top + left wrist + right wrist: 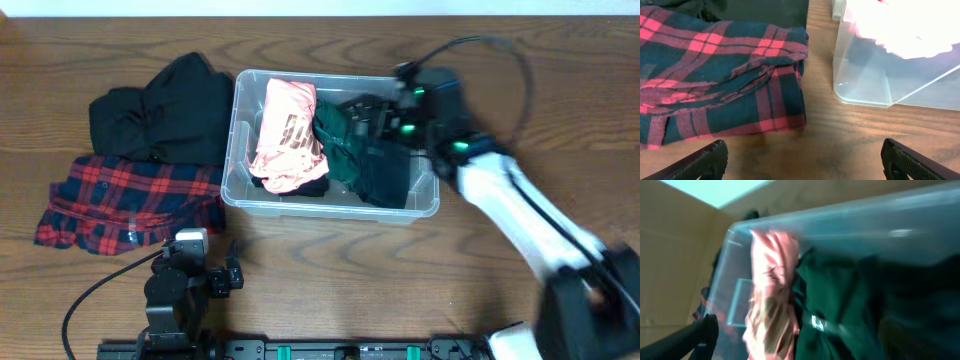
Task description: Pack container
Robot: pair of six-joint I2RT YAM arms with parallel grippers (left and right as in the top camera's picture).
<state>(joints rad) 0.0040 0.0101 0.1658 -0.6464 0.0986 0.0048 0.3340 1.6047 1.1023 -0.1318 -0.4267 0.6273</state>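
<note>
Container (330, 207): pink top (285, 135), green garment (365, 165) in. Right gripper (372, 112) at the green, grip indiscernible; left gripper (801, 162) wide open, empty. Next, likely: plaid shirt (120, 200).

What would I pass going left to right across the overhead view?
Red plaid shirt → container, left wall → pink garment → dark green garment → white right arm.
</note>
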